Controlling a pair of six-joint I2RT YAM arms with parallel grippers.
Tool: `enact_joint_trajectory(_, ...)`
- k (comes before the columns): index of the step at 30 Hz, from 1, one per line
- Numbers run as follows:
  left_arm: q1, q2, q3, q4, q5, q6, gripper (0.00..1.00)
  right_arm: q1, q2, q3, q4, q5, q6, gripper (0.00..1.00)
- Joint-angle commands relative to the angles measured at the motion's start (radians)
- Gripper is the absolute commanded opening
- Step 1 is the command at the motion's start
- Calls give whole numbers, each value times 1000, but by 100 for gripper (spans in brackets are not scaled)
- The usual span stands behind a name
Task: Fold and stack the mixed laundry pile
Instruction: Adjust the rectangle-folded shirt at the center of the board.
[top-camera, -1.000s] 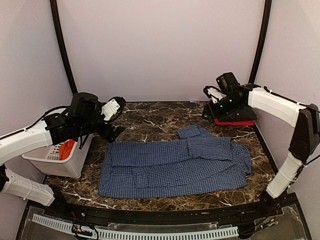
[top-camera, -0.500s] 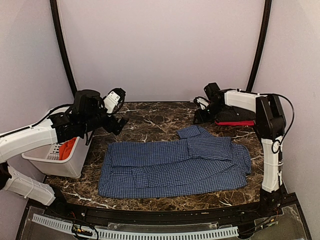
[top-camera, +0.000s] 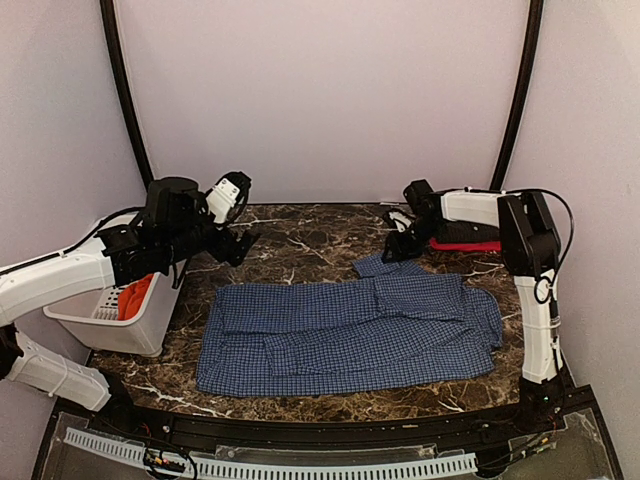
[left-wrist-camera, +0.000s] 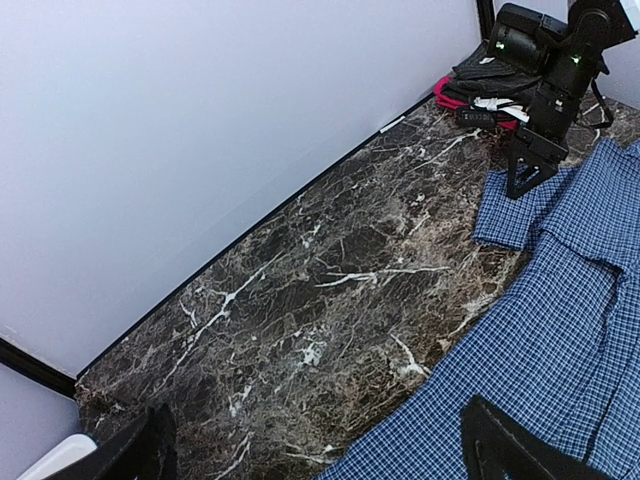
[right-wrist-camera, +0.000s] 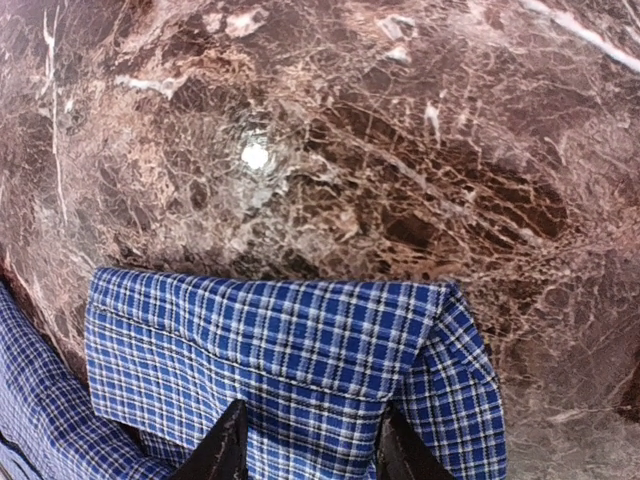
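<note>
The blue-and-white checked shirt (top-camera: 350, 335) lies flat on the marble surface (top-camera: 300, 232). Its long axis runs left to right, with a flap of cloth sticking out past the far edge, right of centre. The sleeves are folded in across the body.

The right hand (top-camera: 397, 246) hangs directly over that flap. In the right wrist view its fingers (right-wrist-camera: 225, 452) stand apart with the flap's fold lying between and just beyond them. I cannot tell whether they touch the cloth. Behind this hand, toward the right wall, sits a folded red and dark stack (top-camera: 465, 240).

The left hand (top-camera: 238, 247) hovers over bare marble with its fingers (left-wrist-camera: 510, 450) spread wide and holding nothing. The shirt's far left corner lies just below and to the right of it.

To the near left of this hand stands a white slotted basket (top-camera: 110, 330) holding the orange-red shirt (top-camera: 133, 297), bunched up, well apart from the checked one.
</note>
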Motion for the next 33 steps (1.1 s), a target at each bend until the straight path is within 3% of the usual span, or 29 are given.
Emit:
enact_joint_trajectory(1, 5, -9, -6, 49, 17, 3, 98, -3, 17, 1, -20, -38, 13, 32)
enact_joint_trajectory(5, 5, -8, -1, 55, 27, -3, 97, -2, -21, -9, -17, -51, 27, 0)
enact_joint_trajectory(12, 5, -9, 1, 69, 19, -18, 97, -4, -225, -41, 49, -78, 84, 0)
enact_joint_trajectory(20, -7, -10, 5, 121, 116, -33, 93, -2, -447, -127, 170, -177, 260, 0)
enact_joint_trajectory(26, -103, 52, -21, 276, 156, 84, 92, 6, -638, -347, 330, -266, 438, 0)
enact_joint_trajectory(33, -253, 343, 29, 608, 136, 316, 95, 15, -818, -538, 423, -299, 562, 0)
